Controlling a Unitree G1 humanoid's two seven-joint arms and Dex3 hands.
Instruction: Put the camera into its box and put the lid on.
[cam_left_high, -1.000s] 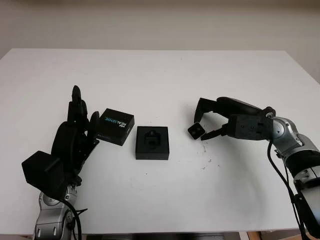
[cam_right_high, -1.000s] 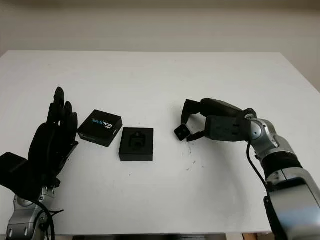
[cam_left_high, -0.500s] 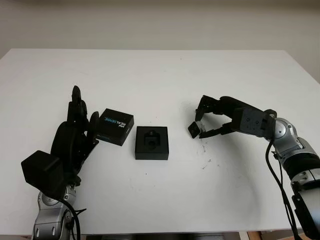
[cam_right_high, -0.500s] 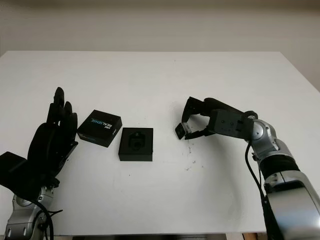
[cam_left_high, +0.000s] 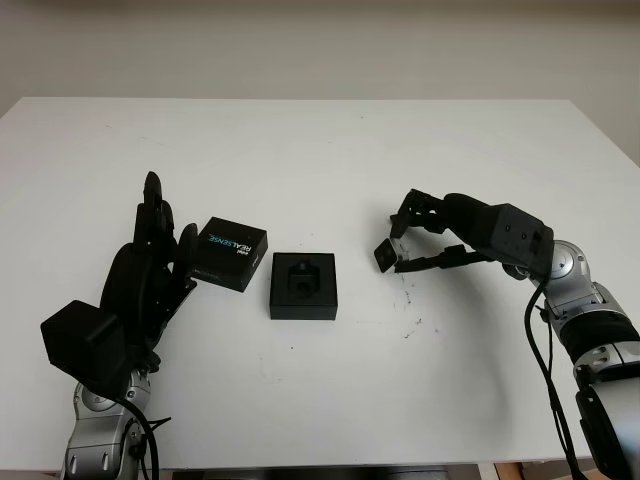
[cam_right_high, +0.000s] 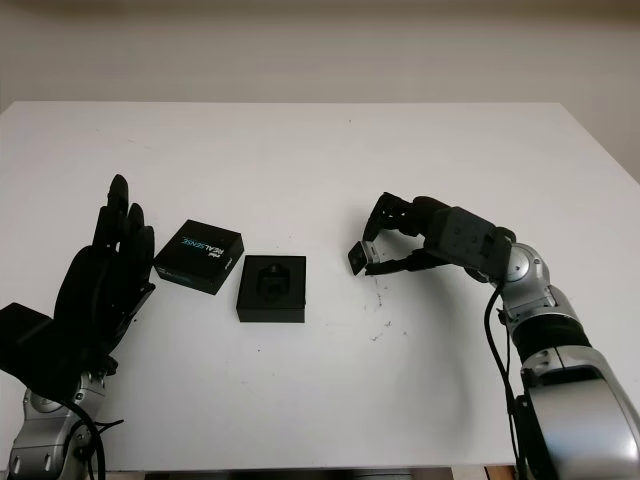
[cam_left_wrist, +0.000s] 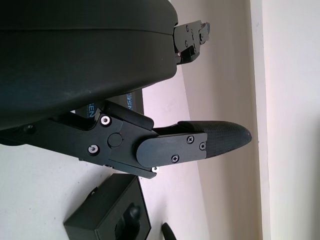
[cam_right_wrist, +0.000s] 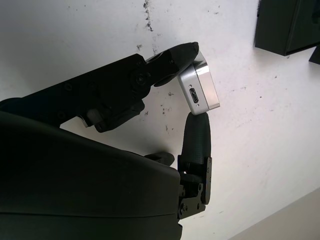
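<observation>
A broad white rectangular table (cam_left_high: 320, 150) with a smooth matte top spans nearly the whole scene, its far edge running straight across the upper part of the head views and its near edge along the bottom. A scatter of small dark specks and scuff marks (cam_left_high: 408, 325) dots the surface right of centre, some trailing in a short line. Beyond the far edge rises a plain pale beige wall (cam_left_high: 320, 45).
</observation>
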